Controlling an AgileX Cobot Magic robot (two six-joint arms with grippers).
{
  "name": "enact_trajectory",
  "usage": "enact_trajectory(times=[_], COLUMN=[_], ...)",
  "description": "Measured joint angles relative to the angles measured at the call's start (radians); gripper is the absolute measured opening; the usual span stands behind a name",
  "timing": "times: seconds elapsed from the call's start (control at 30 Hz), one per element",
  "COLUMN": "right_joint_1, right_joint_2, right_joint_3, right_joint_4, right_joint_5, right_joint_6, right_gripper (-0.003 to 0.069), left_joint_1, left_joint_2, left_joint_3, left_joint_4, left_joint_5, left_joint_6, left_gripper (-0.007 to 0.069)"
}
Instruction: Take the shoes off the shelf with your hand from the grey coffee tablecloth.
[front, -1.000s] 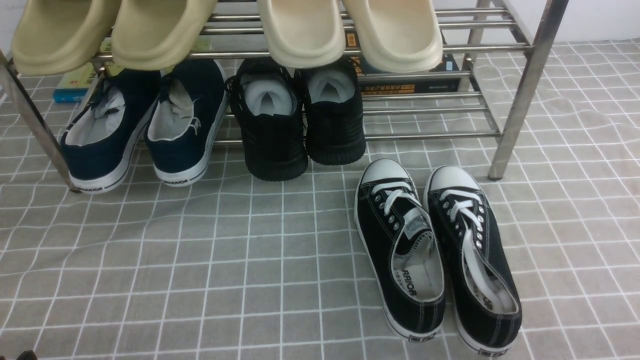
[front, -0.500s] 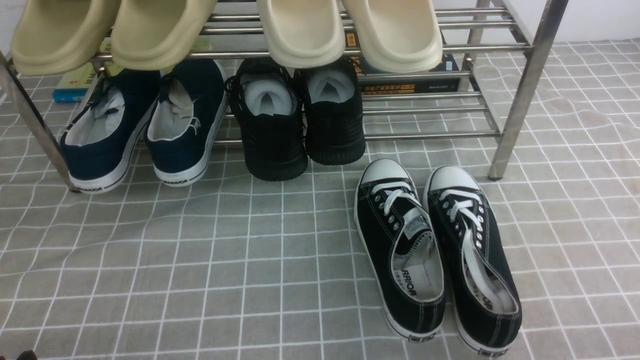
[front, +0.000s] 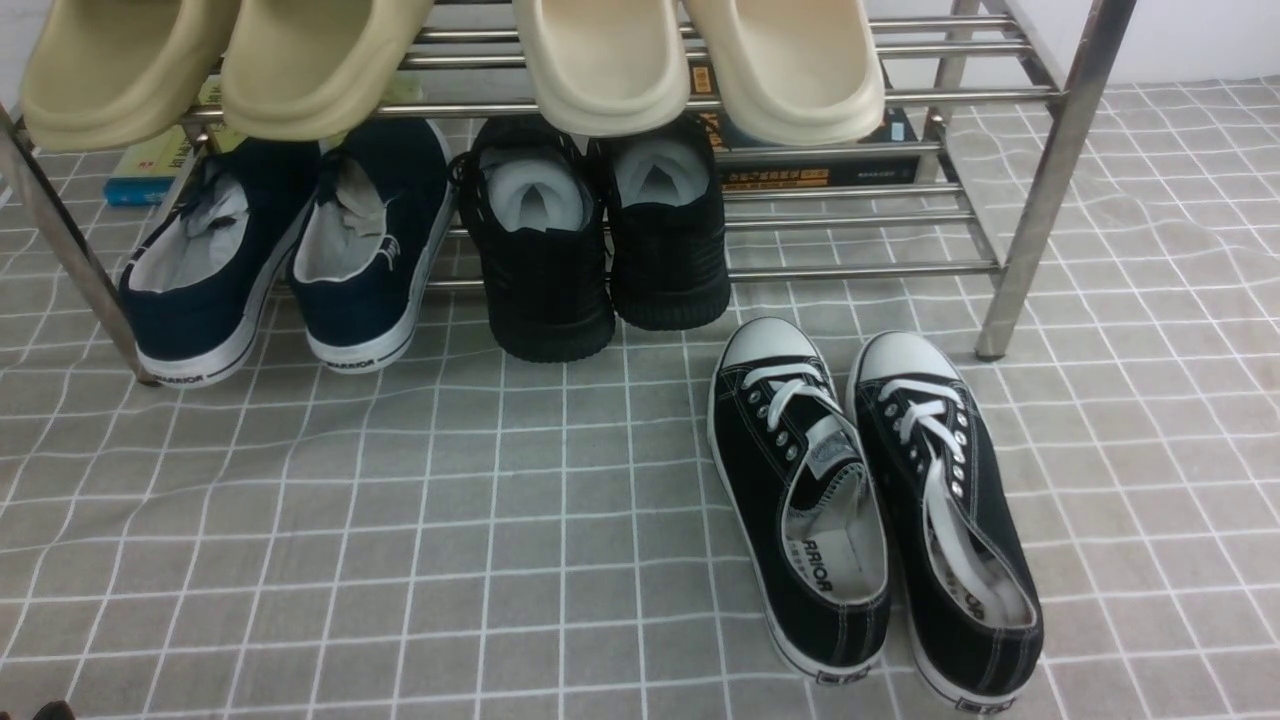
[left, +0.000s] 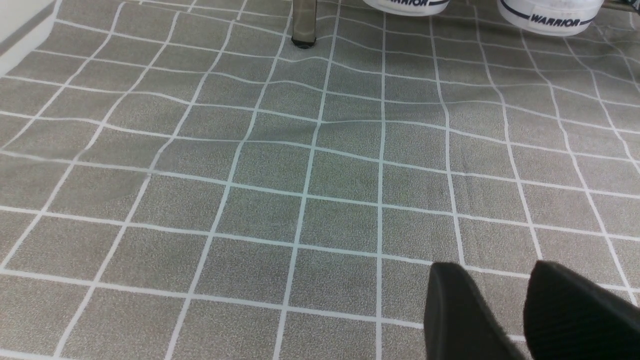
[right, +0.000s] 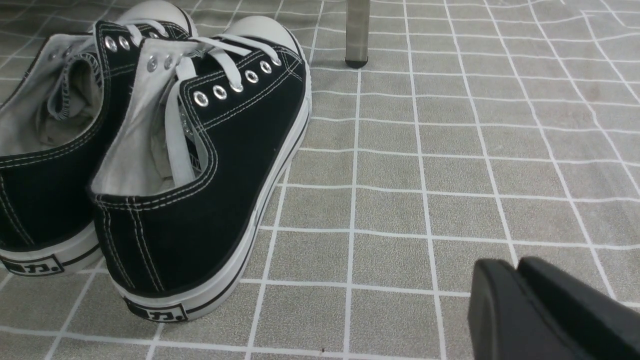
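Note:
The pair of black canvas shoes (front: 870, 510) with white laces and toe caps stands side by side on the grey coffee tablecloth (front: 450, 520), in front of the shelf's right end, toes toward it. The silver shelf (front: 1040, 200) stands behind them. Only the tips of my left gripper show in the front view. In the right wrist view the shoes (right: 200, 175) lie heel-near, apart from my right gripper (right: 515, 262), which is shut and empty over the cloth. My left gripper (left: 495, 267) is open and empty over bare cloth, far from the shelf leg (left: 304, 25).
Navy white-soled slip-ons (front: 280, 260) and all-black sneakers (front: 600, 240) sit on the lower tier. Beige slippers (front: 600, 60) sit on the upper tier. Books (front: 820, 170) lie behind the rack. The right front shelf leg (right: 357, 30) stands just beyond the shoes.

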Motion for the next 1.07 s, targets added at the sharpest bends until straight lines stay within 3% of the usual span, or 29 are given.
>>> enact_trajectory(times=[1.07], right_joint_1=[0.0], right_joint_2=[0.0], right_joint_3=[0.0], right_joint_4=[0.0], right_joint_5=[0.0], right_joint_6=[0.0], right_gripper=[0.0101], left_joint_1=[0.0], left_joint_2=[0.0], left_joint_3=[0.0], left_joint_4=[0.0], left_joint_5=[0.0], left_joint_6=[0.0], left_gripper=[0.0239])
